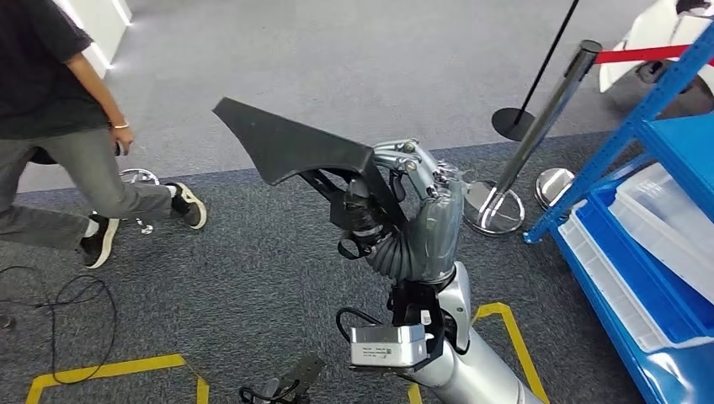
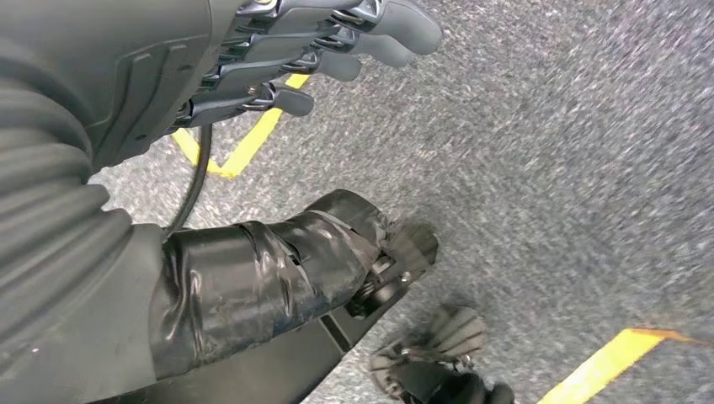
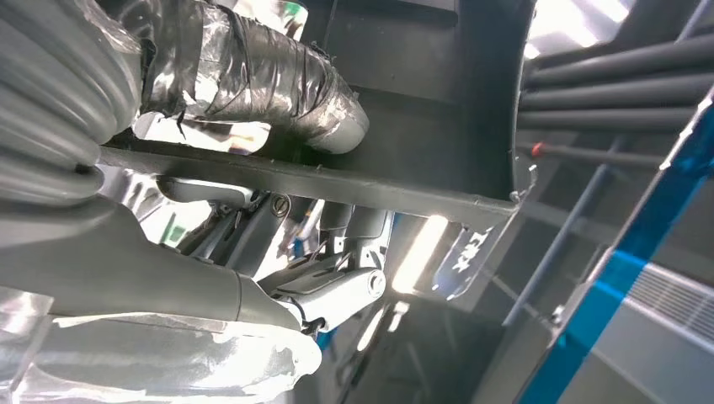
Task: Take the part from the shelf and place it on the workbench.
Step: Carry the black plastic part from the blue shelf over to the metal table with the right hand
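I see my right hand [image 1: 412,210] holding the black part [image 1: 295,143] tight, up over the grey carpet [image 1: 253,269], while my left hand [image 2: 253,59] hangs open, holding nothing.

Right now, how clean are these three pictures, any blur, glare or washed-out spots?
Head view: sharp and evenly lit, the black part in the right robot hand crisp. Left wrist view: the carpet is smeared with motion blur, while the left robot hand stays fairly sharp. Right wrist view: bright lights blow out patches behind the part, and the thumb's tape glares.
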